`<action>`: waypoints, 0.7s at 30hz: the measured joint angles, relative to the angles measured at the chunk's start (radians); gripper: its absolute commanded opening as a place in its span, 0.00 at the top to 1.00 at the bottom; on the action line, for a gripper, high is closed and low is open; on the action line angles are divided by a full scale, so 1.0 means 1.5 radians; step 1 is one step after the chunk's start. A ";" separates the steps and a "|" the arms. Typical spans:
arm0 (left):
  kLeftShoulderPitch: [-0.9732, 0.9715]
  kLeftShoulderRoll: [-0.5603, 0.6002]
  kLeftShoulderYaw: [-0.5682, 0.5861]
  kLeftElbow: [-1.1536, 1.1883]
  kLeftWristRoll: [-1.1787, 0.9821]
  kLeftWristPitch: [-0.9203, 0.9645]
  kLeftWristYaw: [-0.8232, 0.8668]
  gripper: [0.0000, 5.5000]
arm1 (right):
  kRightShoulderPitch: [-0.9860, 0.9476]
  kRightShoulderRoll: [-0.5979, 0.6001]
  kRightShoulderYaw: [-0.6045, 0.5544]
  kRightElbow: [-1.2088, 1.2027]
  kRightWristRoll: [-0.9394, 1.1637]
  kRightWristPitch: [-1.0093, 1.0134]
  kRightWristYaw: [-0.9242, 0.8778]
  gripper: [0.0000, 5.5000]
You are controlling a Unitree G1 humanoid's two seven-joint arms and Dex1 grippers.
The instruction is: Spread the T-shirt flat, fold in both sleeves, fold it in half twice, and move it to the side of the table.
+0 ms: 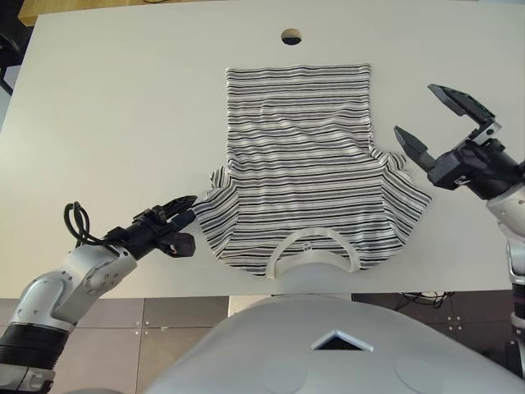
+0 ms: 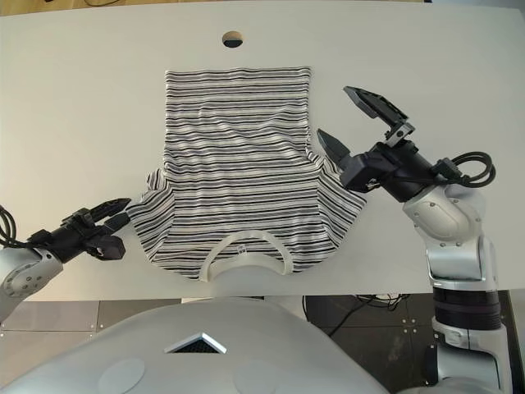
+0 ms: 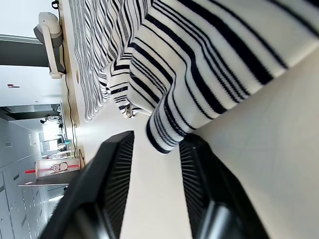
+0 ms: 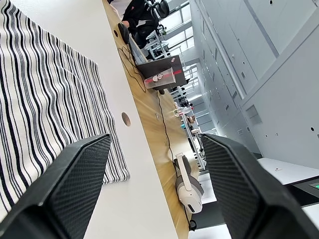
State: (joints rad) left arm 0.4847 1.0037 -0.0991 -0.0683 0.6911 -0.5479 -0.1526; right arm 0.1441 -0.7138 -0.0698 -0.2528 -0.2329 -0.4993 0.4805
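Note:
A black-and-white striped T-shirt point(image 1: 303, 156) lies spread on the white table point(image 1: 123, 123), collar point(image 1: 316, 250) at the near edge, hem toward the far side. Both sleeves are partly bunched at its sides. My left gripper point(image 1: 187, 208) rests low on the table, mostly closed, its tips just short of the left sleeve's edge point(image 3: 164, 134). My right gripper point(image 1: 426, 119) hovers wide open above the table beside the right sleeve point(image 1: 406, 193), holding nothing. In the right wrist view the shirt's striped body point(image 4: 40, 99) lies to the left.
A round cable hole point(image 1: 290, 37) sits in the table just beyond the shirt's hem. Bare tabletop stretches wide to the left of the shirt and narrower to the right. The near table edge point(image 1: 164, 294) runs just below the collar.

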 measured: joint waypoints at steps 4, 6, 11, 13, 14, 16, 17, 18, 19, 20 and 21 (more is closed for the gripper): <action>-0.015 0.000 -0.020 0.003 0.000 -0.007 -0.014 0.94 | 0.007 0.000 -0.005 -0.001 0.000 0.000 -0.002 0.40; -0.021 0.005 -0.023 -0.001 0.000 -0.012 -0.028 0.98 | 0.007 0.000 -0.006 -0.002 0.000 0.000 -0.005 0.40; -0.021 0.009 -0.021 -0.006 0.001 -0.011 -0.032 0.98 | 0.012 0.000 -0.008 -0.003 0.000 0.000 -0.009 0.40; -0.019 0.004 -0.014 -0.002 0.012 -0.008 -0.014 0.98 | 0.021 0.000 -0.014 -0.003 0.000 -0.001 -0.011 0.40; -0.019 -0.001 -0.009 0.001 0.014 -0.006 -0.005 0.98 | 0.022 0.000 -0.017 -0.003 0.000 -0.001 -0.012 0.40; -0.021 -0.020 0.001 -0.003 0.011 -0.005 0.015 0.98 | 0.025 0.000 -0.020 -0.003 0.000 -0.002 -0.014 0.40; -0.021 -0.035 0.002 -0.006 0.005 -0.006 0.023 0.98 | 0.026 0.000 -0.021 -0.003 0.000 -0.003 -0.014 0.40; -0.021 -0.050 0.002 -0.012 -0.009 -0.009 0.029 0.98 | 0.026 0.000 -0.022 -0.003 0.000 -0.003 -0.014 0.40; -0.021 -0.063 0.002 -0.019 -0.023 -0.014 0.031 0.98 | 0.026 0.000 -0.022 -0.003 0.000 -0.004 -0.014 0.40; -0.022 -0.069 0.002 -0.029 -0.039 -0.024 0.030 0.98 | 0.026 0.000 -0.022 -0.002 0.000 -0.004 -0.015 0.40; -0.030 -0.076 0.002 -0.034 -0.049 -0.032 0.030 0.98 | 0.027 0.000 -0.022 -0.001 0.000 -0.004 -0.016 0.40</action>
State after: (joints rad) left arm 0.4399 0.8900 -0.0962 -0.1191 0.6170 -0.5966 -0.1075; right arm 0.1838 -0.7137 -0.1034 -0.2542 -0.2329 -0.5049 0.4572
